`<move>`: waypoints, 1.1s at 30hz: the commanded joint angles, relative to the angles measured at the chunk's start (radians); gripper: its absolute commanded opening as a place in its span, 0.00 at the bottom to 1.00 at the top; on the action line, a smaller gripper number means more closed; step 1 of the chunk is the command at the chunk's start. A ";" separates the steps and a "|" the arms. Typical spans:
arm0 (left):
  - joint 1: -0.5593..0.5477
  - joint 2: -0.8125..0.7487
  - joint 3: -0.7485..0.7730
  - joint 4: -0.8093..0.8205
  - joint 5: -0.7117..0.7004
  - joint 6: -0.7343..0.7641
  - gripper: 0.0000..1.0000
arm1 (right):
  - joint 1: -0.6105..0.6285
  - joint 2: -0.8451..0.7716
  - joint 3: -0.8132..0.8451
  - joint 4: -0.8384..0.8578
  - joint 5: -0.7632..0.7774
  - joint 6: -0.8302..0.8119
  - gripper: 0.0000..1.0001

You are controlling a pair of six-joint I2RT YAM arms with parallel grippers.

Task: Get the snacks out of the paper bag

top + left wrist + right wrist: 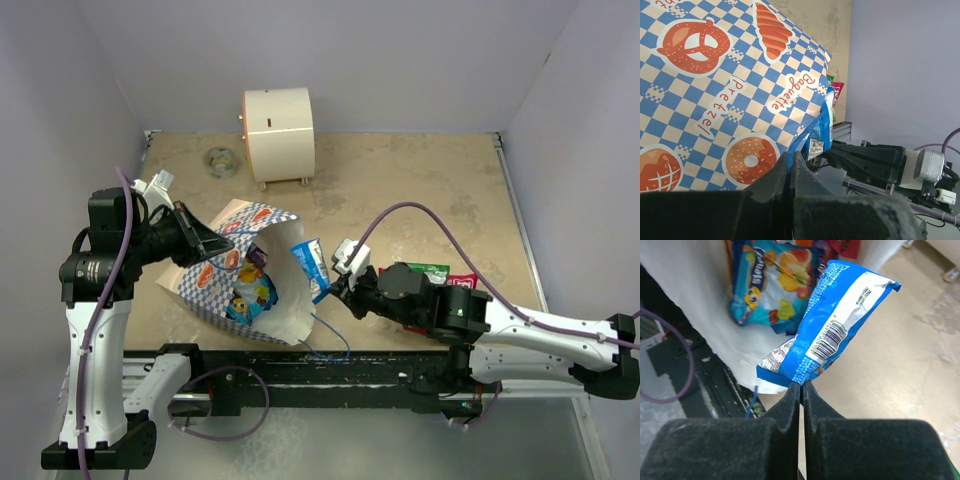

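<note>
**Two hands at the paper bag, one snack lifted clear**

Left hand (222,243): its fingers (777,172) are pressed together with only a hairline gap. The tips meet a thin blue cord handle of the paper bag (200,282), and the cord appears pinched between them. The bag lies tilted on the desk (420,190). Its printed blue-and-white side, marked "Pretzel" and "Baguette", faces this hand, and its mouth opens away from it, toward the other hand.

Right hand (801,386): its fingers are clamped on the lower corner of a blue packet (835,330). The packet stands up from the fingertips with its barcode side facing the wrist camera. It is held just outside the bag's white inner wall, beside the mouth and off the desk.

Beyond the right hand's fingertips, inside the bag, lie more snacks. One is a bright blue packet with fruit pictures (770,285), and a red one (845,247) is partly cut off by the frame. A thin blue cord handle (330,345) trails from the bag below this hand.

Behind the right hand's wrist, a green packet (430,270) and a red packet (462,282) rest on the desk, touching each other.

Well beyond both hands, a cream cylindrical box (278,135) stands near the far wall, with a small round grey object (220,160) beside it.
</note>
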 commanded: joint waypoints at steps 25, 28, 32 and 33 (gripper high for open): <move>-0.004 -0.016 0.052 0.017 -0.022 0.017 0.00 | -0.900 0.221 0.128 -0.384 0.307 0.530 0.00; -0.003 -0.019 0.050 0.008 -0.020 0.023 0.00 | -1.014 0.228 0.068 -0.407 0.265 0.558 0.00; -0.003 -0.024 0.051 0.003 -0.018 0.025 0.00 | -1.119 0.198 -0.008 -0.375 0.220 0.555 0.00; -0.004 -0.023 0.051 0.002 -0.018 0.026 0.00 | -1.124 0.191 -0.024 -0.358 0.228 0.548 0.00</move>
